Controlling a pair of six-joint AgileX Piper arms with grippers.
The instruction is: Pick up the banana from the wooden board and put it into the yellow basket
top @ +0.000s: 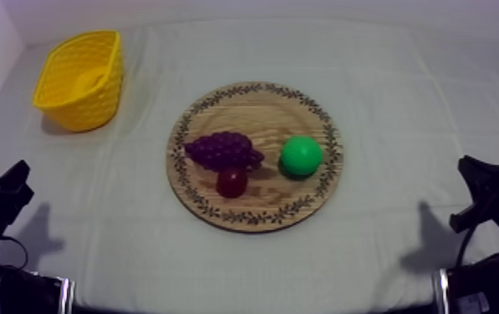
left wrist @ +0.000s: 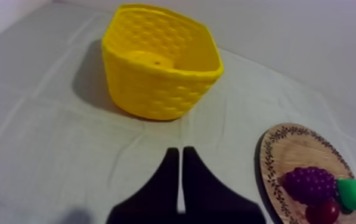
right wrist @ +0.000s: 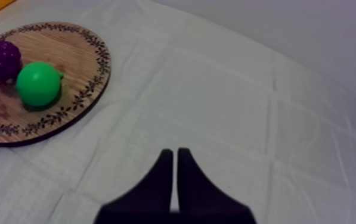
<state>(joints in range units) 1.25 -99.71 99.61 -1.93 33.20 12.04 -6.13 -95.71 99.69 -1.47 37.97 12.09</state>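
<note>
The left pincer is seen shut on nothing, its two fingers laid together as a narrow wedge, and the right pincer is seen the same way. Both arms are held low at the near edge of the worktop, the left at about 8 o'clock and the right at about 4 o'clock. Each is well apart from everything else, and each points inward over bare cloth.

At the middle lies the board. On it are found the grapes at 9 o'clock, the red fruit touching them at about 7 o'clock, and the pear at 3 o'clock. No banana is seen on it.

Farthest off, at 10 o'clock, stands the basket. A smooth pale-yellow shape lies inside it and is taken to be the banana, though it is hard to tell apart from the basket's own colour.

The placing step is therefore judged done, with both arms in a rest pose. Nothing further seems to be called for beyond confirming that the banana lies fully within the basket.
</note>
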